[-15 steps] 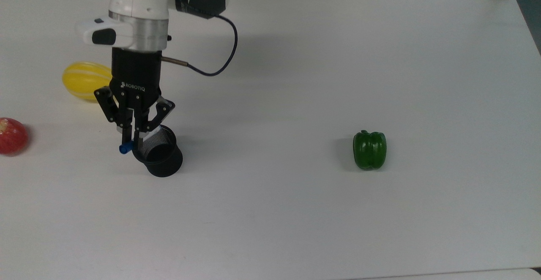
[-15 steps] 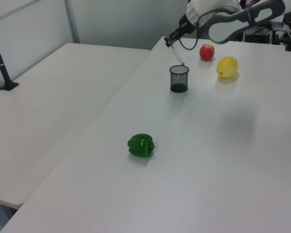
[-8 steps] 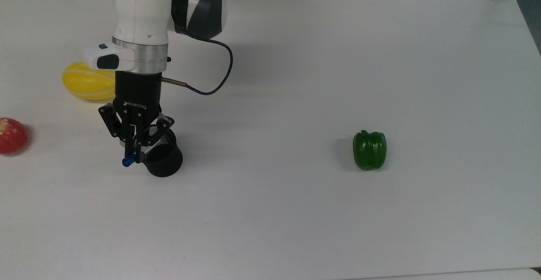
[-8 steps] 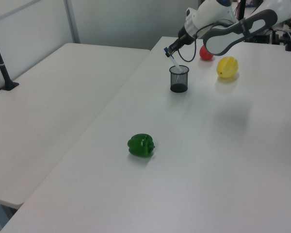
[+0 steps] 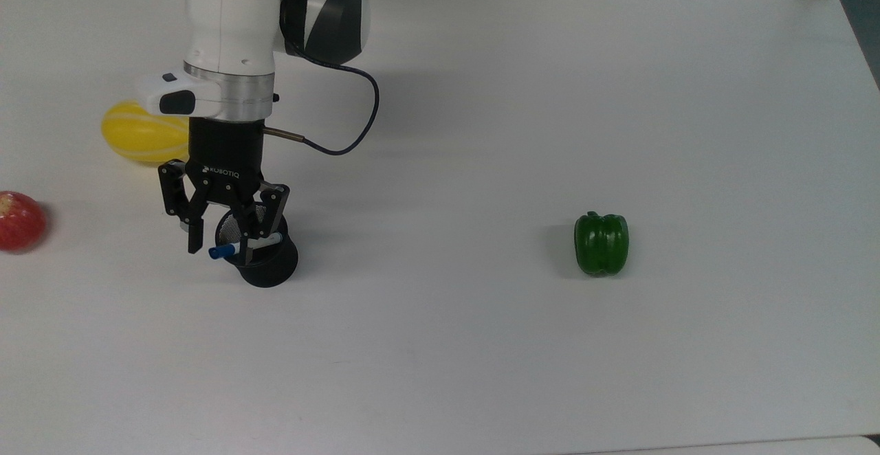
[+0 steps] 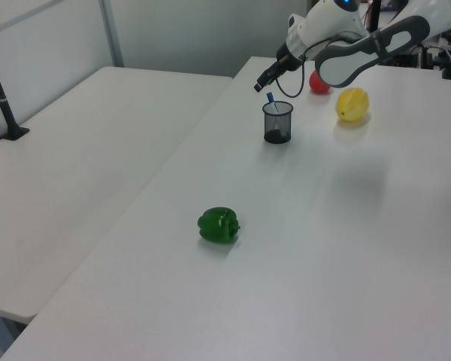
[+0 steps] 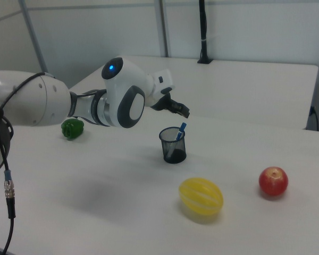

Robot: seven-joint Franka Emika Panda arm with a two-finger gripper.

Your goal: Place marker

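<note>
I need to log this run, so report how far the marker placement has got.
Done: the marker stands leaning inside the black mesh cup, blue end poking above the rim. In hand: nothing; the gripper is open just above the cup. Left: only lifting the arm clear. The pepper, apple and yellow melon sit apart on the table.

White table [image 5: 481, 345] bears mesh cup [image 5: 265, 266], green pepper [image 5: 601, 243], yellow melon [image 5: 137, 135] (partly hidden), red apple [image 5: 20, 221].

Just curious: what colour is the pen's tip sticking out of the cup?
Blue, clearest in the top view: the marker leans in the black mesh cup.
</note>
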